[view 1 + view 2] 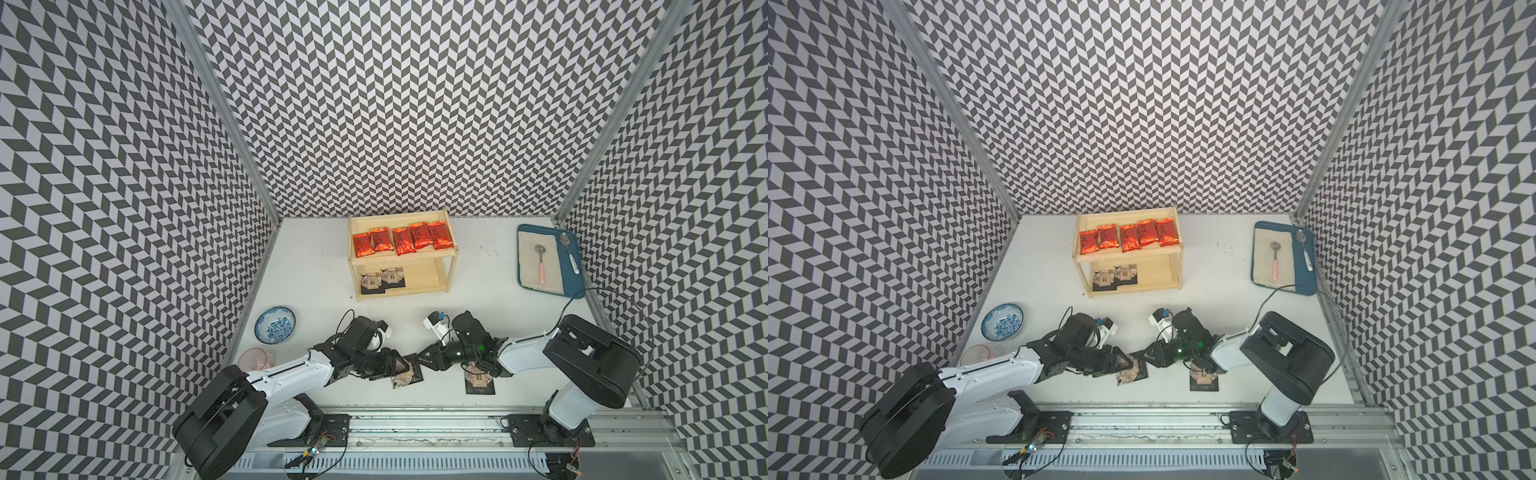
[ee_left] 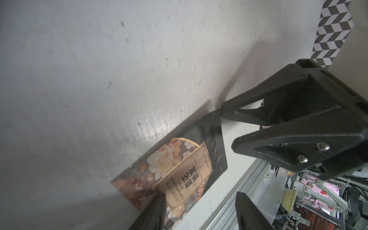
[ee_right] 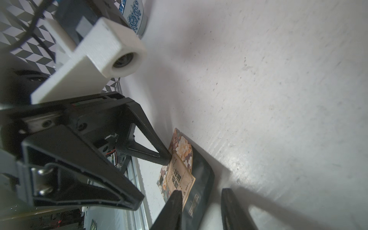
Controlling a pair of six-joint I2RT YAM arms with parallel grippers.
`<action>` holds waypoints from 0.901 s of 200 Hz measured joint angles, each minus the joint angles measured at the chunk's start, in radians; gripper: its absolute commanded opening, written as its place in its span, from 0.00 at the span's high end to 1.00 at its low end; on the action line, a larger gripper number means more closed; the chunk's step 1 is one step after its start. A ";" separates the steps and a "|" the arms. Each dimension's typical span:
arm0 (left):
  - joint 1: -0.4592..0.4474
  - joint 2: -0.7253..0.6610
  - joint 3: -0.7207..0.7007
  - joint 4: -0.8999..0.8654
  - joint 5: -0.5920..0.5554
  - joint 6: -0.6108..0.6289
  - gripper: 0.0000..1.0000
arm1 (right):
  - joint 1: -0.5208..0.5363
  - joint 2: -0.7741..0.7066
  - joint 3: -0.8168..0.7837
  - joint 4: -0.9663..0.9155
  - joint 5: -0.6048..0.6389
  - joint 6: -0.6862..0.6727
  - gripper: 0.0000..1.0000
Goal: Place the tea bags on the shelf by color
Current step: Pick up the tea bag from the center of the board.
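Observation:
The pale wood shelf stands at the back, with five red foil tea bags in a row on its top board and two black ones on the lower tier. A third black tea bag lies near the table's front, between both grippers. My left gripper is open, with one finger over the packet's printed end. My right gripper is open astride its black end. Another black tea bag lies partly under the right arm.
A blue-and-white bowl and a pink glass sit at the left, close to the left arm. A blue tray holding two spoons is at the back right. The metal rail runs along the front edge.

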 measured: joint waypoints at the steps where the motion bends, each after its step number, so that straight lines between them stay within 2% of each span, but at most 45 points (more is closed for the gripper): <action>1: 0.000 0.001 0.000 0.000 0.000 0.000 0.40 | 0.000 0.000 0.000 0.000 0.000 0.001 0.63; 38: 0.007 0.018 0.000 0.018 0.001 0.000 0.42 | 0.000 0.006 0.000 0.009 -0.006 0.017 0.63; 69: 0.014 0.029 0.000 0.033 0.004 0.000 0.43 | 0.000 0.032 -0.001 0.048 -0.043 0.058 0.67; 86: 0.017 0.029 0.000 0.035 0.003 0.000 0.43 | 0.000 0.044 -0.006 0.087 -0.075 0.093 0.73; 136: 0.021 0.027 -0.002 0.037 0.000 -0.001 0.43 | 0.000 0.051 -0.032 0.180 -0.154 0.189 1.00; 180: 0.061 -0.022 -0.006 0.020 -0.010 0.000 0.41 | -0.013 0.044 -0.045 0.188 -0.159 0.214 1.00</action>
